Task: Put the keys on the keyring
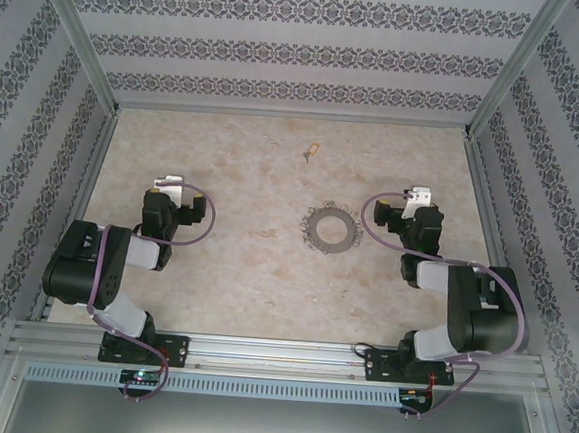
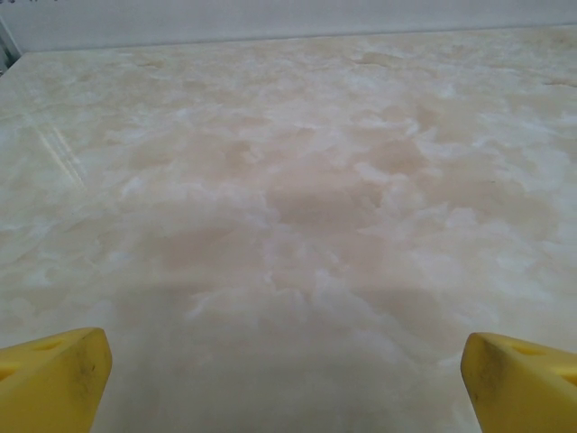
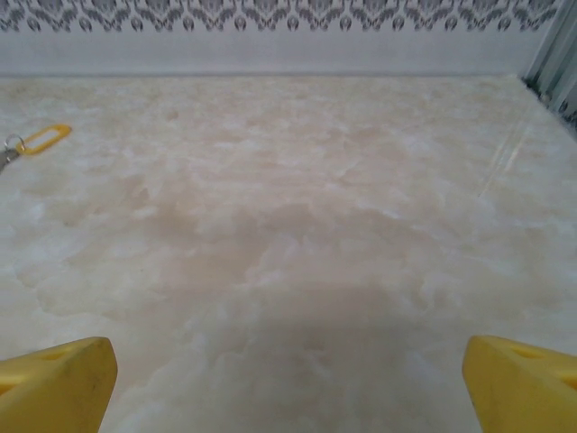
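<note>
Left arm (image 1: 105, 262): folded on the near left of the table (image 1: 235, 272), wrist pointing toward the back wall.
Right arm (image 1: 463, 300): folded likewise on the near right.
Left gripper (image 1: 169, 181): released. In the wrist view its yellow fingers (image 2: 54, 379) sit wide apart, with bare marbled tabletop between them and nothing held.
Right gripper (image 1: 417, 197): released too. Its yellow fingers (image 3: 54, 379) are spread, with nothing in the gap.
Keyring (image 1: 313, 228): lies flat on the table, between the two grippers and nearer the right one, touching neither. Grey, with a jagged outer edge and a round hole in the centre.
Key (image 1: 311, 153): lies beyond the keyring toward the back wall, well apart from it. In the right wrist view (image 3: 41, 138) it shows at the far left as a yellow-orange loop with a small grey metal piece at its end.
Back wall (image 1: 302, 52): pale, with dark patterned bands.
</note>
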